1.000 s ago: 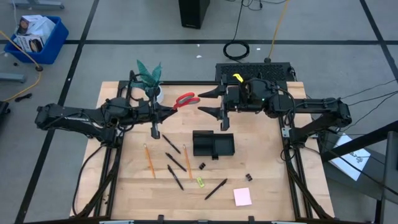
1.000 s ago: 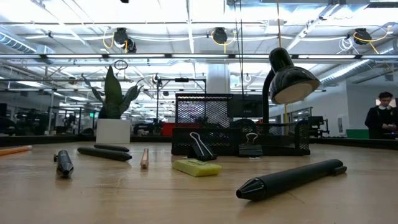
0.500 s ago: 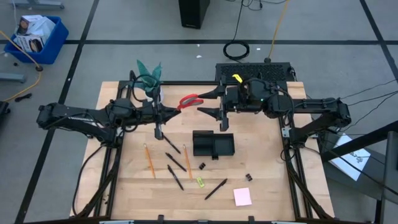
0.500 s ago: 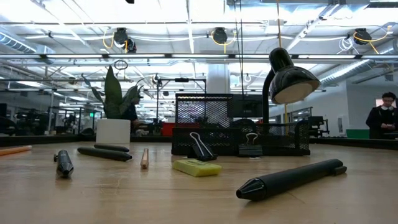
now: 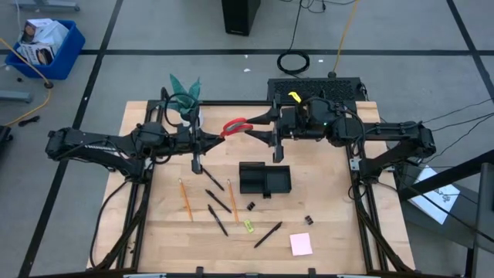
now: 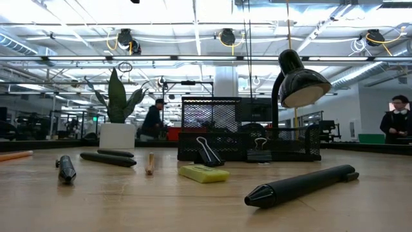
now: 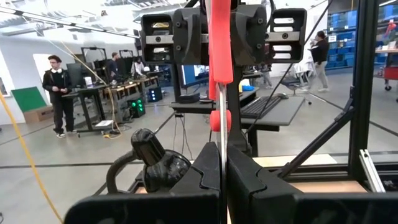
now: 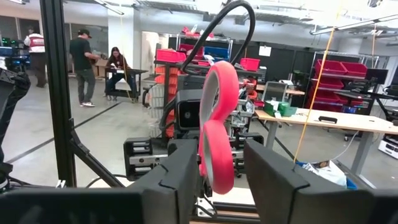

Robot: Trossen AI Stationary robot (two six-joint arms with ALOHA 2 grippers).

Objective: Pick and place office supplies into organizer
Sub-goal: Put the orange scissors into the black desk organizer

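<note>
Scissors (image 5: pixel 233 125): 1, left fingers (image 7: pixel 208 180) grip blade | right fingers (image 8: pixel 180 171) straddle handles, gripping unclear

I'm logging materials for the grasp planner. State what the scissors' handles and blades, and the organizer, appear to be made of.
scissors, handles: likely moulded plastic; red with grey inner linings, smooth rounded loops and a soft sheen in the right wrist view.
Blades: apparently metal; a thin pale edge between the left gripper's fingers.
organizer: seemingly black wire mesh, probably metal; see-through grid in the low view.

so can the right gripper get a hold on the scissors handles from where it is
Probably yes. The left gripper holds the scissors by the blades, handles toward the right gripper, whose fingers already sit either side of the red loops with nothing between.
</note>
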